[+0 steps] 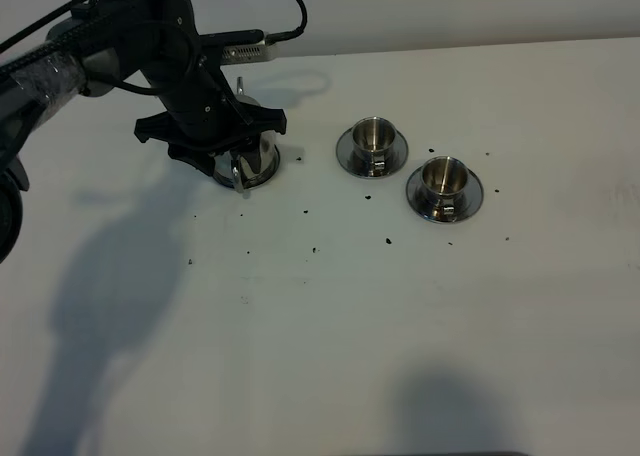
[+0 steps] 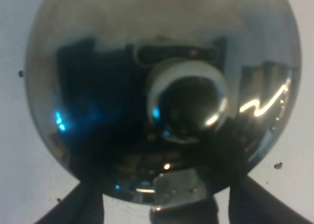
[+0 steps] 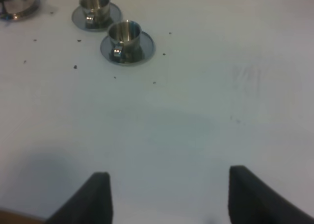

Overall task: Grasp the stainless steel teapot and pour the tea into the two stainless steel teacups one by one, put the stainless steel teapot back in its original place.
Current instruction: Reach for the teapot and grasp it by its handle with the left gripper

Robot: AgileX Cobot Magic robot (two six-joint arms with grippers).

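The stainless steel teapot (image 1: 252, 159) stands at the back left of the table, mostly hidden under my left gripper (image 1: 240, 156). In the left wrist view its shiny lid (image 2: 98, 62) and knob (image 2: 189, 103) fill the frame. The left gripper (image 2: 167, 209) is open, with one finger on each side of the handle (image 2: 179, 187). The coaster is hidden beneath the pot. Two stainless steel teacups on saucers stand to the right, one farther back (image 1: 372, 138) and one nearer (image 1: 444, 181). No tea shows. My right gripper (image 3: 167, 199) is open and empty, high over bare table, far from the cups (image 3: 124, 35).
Small dark specks (image 1: 388, 241) are scattered on the white table (image 1: 330, 336) around the cups and the pot. The table's far edge meets a wall behind the teapot. A cable (image 1: 280, 6) loops above the left arm.
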